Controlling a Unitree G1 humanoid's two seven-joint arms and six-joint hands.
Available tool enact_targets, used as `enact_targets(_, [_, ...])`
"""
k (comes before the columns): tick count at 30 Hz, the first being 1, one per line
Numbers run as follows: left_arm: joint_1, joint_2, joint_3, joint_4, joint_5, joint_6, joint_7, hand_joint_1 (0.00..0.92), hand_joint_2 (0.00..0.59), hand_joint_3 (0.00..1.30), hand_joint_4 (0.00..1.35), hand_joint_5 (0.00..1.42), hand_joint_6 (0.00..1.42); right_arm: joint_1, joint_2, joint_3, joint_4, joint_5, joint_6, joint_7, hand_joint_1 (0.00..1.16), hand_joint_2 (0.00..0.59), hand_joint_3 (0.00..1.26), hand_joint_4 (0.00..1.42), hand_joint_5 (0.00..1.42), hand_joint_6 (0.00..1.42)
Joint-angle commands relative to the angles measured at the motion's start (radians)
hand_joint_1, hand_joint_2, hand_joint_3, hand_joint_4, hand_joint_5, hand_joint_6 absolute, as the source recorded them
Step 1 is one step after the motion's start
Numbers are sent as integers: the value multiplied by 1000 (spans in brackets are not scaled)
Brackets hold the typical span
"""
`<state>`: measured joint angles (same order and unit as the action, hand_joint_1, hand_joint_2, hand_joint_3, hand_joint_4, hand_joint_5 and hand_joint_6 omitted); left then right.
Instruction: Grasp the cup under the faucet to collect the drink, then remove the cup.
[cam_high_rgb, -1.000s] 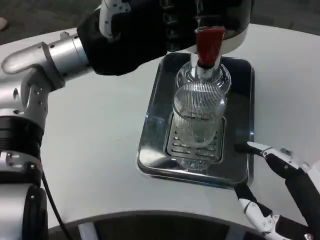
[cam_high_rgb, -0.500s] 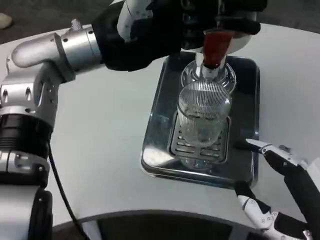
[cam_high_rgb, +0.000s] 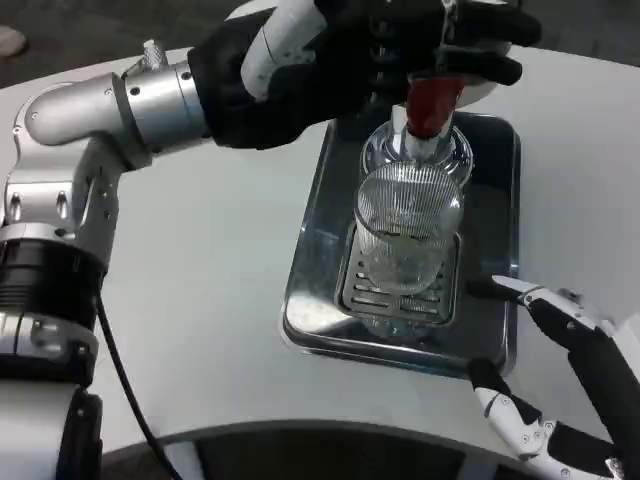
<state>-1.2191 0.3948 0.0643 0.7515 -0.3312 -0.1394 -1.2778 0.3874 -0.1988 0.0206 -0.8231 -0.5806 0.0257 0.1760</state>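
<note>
Cup on the drip tray under the red faucet, both hands away from it.

The ribbed clear cup (cam_high_rgb: 408, 232) stands upright on the slotted grate of the steel drip tray (cam_high_rgb: 312, 250), directly below the red faucet (cam_high_rgb: 430, 103). The left hand (cam_high_rgb: 440, 45) reaches in above the cup, its dark fingers spread open over the top of the faucet. The right hand (cam_high_rgb: 560, 385) waits above the white tabletop (cam_high_rgb: 200, 300) just off the tray's near right corner, fingers spread, holding nothing, clear of the cup.
</note>
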Motion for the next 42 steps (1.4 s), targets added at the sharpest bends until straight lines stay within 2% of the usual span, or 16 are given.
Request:
enact_targets(1, [40,9,-39,-15,50,-44,-18,0,11,285,79,136,14,3,10,5,9,9,13,-2,634,468,276,207,169,47])
enact_targets(16, [71,24,-74,-47,68,-118,5,0,13,306,88,147,9,11,19,3,6,14,20,0,634,468,276,207,169,47])
enact_targets(24, [89,32,-90,-88,78,-142,17,0,14,308,94,147,9,8,42,-3,16,49,47,-3,634,468,277,219,201,75])
enact_targets(42, [112,51,-110,-125,96,-177,30,0,14,316,98,147,8,-13,53,-11,33,93,77,-13,656,441,269,243,246,140])
